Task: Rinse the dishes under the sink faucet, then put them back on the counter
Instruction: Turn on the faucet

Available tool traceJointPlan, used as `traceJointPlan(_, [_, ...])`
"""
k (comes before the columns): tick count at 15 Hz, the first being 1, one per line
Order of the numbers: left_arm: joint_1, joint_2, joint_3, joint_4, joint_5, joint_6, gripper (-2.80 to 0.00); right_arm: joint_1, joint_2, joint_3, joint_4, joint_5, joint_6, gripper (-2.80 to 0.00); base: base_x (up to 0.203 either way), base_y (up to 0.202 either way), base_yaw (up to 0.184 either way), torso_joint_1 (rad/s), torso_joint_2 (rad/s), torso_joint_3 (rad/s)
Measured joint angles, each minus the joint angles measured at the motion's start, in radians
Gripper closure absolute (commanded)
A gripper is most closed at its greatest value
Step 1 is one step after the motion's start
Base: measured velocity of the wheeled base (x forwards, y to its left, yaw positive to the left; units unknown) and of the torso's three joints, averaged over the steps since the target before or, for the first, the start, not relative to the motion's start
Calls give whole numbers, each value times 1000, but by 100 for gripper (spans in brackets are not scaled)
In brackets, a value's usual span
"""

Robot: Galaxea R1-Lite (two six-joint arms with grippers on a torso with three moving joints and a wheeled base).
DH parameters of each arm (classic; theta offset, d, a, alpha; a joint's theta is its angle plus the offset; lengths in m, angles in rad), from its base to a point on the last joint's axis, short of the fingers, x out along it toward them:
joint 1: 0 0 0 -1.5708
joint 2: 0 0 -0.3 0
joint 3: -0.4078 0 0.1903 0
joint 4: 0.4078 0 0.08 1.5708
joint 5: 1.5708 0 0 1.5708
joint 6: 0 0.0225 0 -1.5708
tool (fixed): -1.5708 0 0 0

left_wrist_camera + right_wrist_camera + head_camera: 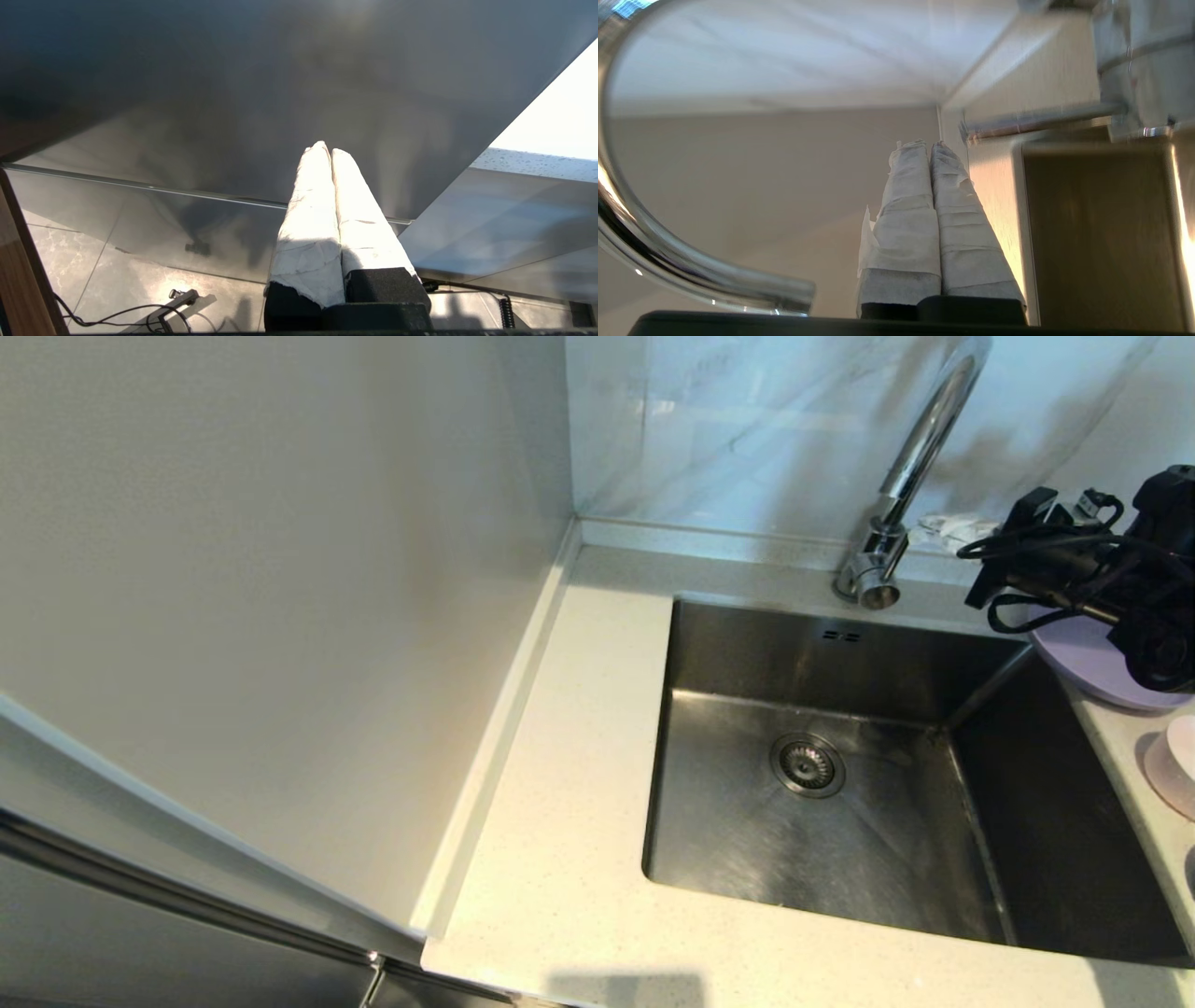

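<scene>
Counter (560, 821) bare up front; plate (1088, 663), bowl (1178, 761) sat right of sink under right gripper (930, 149), jaws pressed together, empty. Left gripper (327, 151) parked, likewise. Plate judged light, stiff, slippery: pinch rim.

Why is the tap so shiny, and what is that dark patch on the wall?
Head view: the chrome faucet mirrors the room's light, and its soft shadow falls on the wall tiles beside it. Right wrist view: the faucet's lever looks smeared. Left wrist view: strong light washes out the left gripper.

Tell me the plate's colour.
Lavender; the plate shows best in the head view, on the counter.
</scene>
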Motion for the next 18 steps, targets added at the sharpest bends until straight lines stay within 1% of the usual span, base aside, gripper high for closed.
traceJointPlan(2, [0, 0, 0, 0, -1, 0, 0, 0, -1, -21, 0, -68, 2, 0, 0, 0, 0, 0, 0, 0])
traceJointPlan(3, [0, 0, 0, 0, 0, 0, 0, 1, 0, -30, 0, -90, 2, 0, 0, 0, 0, 0, 0, 0])
traceJointPlan(7, [0, 0, 0, 0, 0, 0, 0, 42, 5, -40, -4, -99, -2, 0, 0, 0, 0, 0, 0, 0])
traceJointPlan(11, [0, 0, 0, 0, 0, 0, 0, 86, 41, -34, -82, -98, -9, 0, 0, 0, 0, 0, 0, 0])
traceJointPlan(15, [0, 0, 0, 0, 0, 0, 0, 95, 67, -49, -84, -102, -5, 0, 0, 0, 0, 0, 0, 0])
traceJointPlan(18, [0, 0, 0, 0, -1, 0, 0, 96, 69, -69, -78, -164, -1, 0, 0, 0, 0, 0, 0, 0])
